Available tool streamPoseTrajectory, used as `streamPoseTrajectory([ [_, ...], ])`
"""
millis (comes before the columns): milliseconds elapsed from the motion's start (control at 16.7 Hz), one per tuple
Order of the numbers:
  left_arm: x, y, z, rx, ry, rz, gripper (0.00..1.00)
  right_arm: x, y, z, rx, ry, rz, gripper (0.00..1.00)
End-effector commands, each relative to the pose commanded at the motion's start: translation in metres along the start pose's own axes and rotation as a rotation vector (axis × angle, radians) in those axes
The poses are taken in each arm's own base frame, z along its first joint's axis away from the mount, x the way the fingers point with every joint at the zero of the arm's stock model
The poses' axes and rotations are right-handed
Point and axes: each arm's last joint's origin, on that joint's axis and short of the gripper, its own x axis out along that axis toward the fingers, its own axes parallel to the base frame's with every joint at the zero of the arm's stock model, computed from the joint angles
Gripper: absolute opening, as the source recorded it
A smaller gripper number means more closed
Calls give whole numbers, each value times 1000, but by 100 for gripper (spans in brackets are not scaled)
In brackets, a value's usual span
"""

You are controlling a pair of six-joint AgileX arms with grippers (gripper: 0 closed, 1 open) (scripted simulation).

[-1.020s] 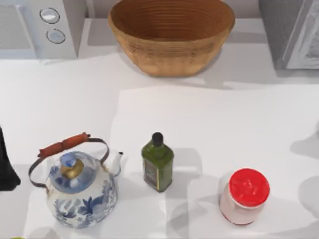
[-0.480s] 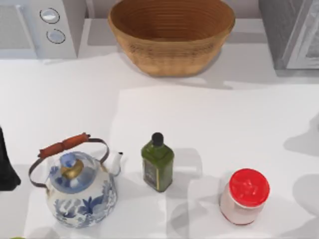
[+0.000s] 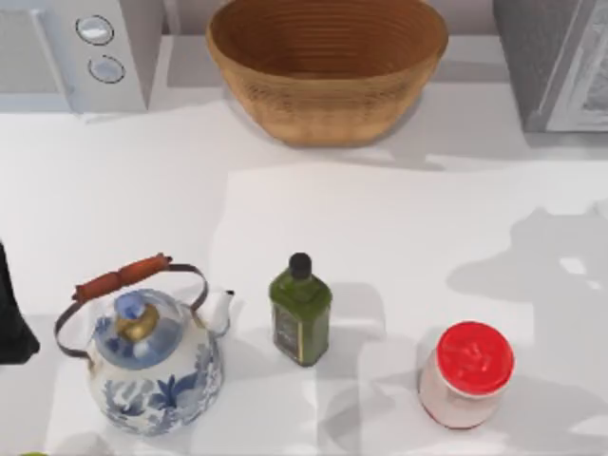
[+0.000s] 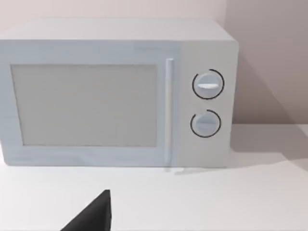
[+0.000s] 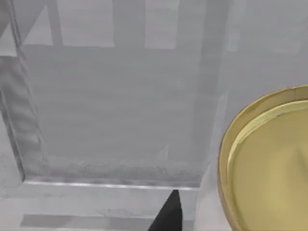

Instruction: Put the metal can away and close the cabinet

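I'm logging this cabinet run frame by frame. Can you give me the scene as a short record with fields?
Back of table: woven wicker basket, white microwave with two dials at left, grey cabinet at right
Front of table: blue-and-white floral kettle, green oil bottle, red-lidded jar
Metal can: gold rim close to right wrist camera, facing the grey cabinet panel
Left arm: parked at table's left edge
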Motion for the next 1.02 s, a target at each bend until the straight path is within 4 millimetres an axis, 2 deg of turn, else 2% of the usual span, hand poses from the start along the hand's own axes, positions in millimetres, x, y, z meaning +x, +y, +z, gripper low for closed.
streamPoseTrajectory([
  [300,0,0,0,0,0,0,100,-20,6,24,39,41,-18,0],
  [720,0,0,0,0,0,0,100,-22,6,25,44,46,-20,0],
  [1020,0,0,0,0,0,0,100,-48,25,25,56,49,5,0],
])
